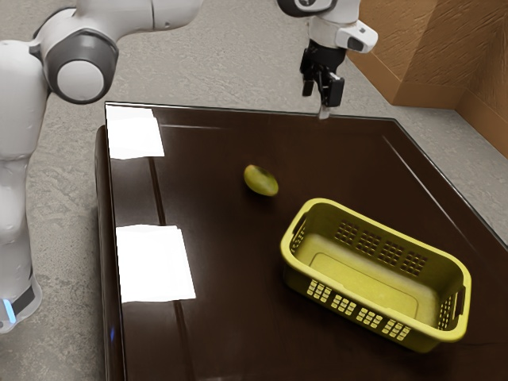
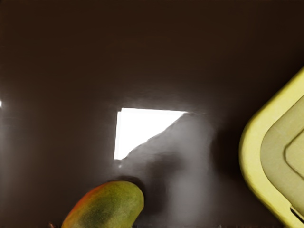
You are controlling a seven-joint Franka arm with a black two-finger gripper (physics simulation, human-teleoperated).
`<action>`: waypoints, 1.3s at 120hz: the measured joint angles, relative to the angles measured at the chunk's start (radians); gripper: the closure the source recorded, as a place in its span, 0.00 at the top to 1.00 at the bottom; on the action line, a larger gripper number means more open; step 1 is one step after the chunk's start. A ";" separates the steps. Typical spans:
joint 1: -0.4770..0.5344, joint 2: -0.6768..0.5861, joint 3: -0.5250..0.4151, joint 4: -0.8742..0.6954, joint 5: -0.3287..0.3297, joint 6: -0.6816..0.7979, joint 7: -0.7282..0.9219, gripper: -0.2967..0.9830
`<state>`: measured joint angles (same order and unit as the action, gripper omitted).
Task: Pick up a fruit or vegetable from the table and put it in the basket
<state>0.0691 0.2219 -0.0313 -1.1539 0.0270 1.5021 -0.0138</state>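
The mango (image 1: 260,181), a smooth, plump oval, is green-yellow with an orange-red blush along one side and a darker green patch. It lies on the dark glossy table (image 1: 208,205). In the exterior view, the yellow basket (image 1: 373,329) sits at its four o'clock; the raised claw (image 1: 321,98), at one o'clock, stands open and empty.
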 joint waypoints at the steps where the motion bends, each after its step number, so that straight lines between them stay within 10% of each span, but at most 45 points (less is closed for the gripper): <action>1: 0.000 0.001 0.000 0.002 0.000 -0.001 0.000 0.77; 37: -0.005 -0.059 -0.010 -0.017 -0.009 -0.081 0.072 0.77; 86: -0.071 -0.441 0.016 -0.796 0.001 0.146 0.589 0.77; 98: -0.259 -0.465 0.136 -0.836 0.054 0.208 0.706 0.77; 125: -0.325 -0.374 0.417 -0.812 0.107 0.312 0.959 0.77; 156: -0.323 -0.126 0.436 -0.664 0.009 0.415 1.243 0.77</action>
<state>-0.2542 0.0955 0.4051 -1.8175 0.0364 1.9169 1.2297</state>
